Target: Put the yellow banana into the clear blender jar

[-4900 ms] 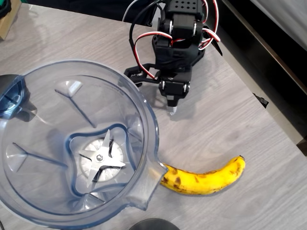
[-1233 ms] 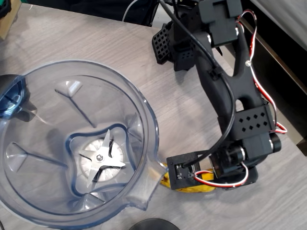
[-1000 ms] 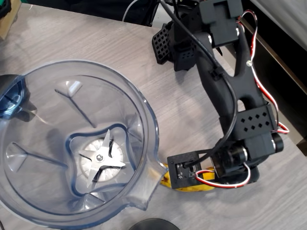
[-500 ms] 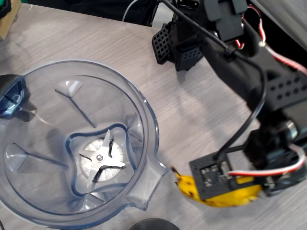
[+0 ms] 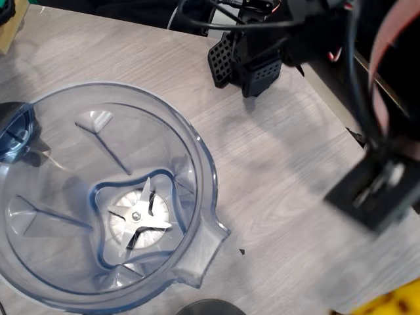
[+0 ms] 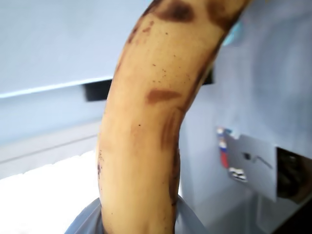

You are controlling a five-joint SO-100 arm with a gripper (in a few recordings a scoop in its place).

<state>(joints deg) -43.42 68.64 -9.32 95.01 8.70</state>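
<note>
Banana held in the grip. Yellow banana (image 6: pixel 146 131) up close in wrist view, running bottom to top of picture, brown spots and bruises. Overhead view: blurred arm (image 5: pixel 377 190) high at right, scrap of yellow at bottom right corner. Clear blender jar (image 5: pixel 39 262) on worktop (image 5: pixel 282 164) at left, silver blade (image 5: pixel 138 215) at bottom.

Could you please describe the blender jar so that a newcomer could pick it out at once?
On the grey wood-grain table, look at the overhead view's left half. The clear blender jar is the big round bluish-tinted vessel there, set apart by its silver blade and pour spout.
</note>
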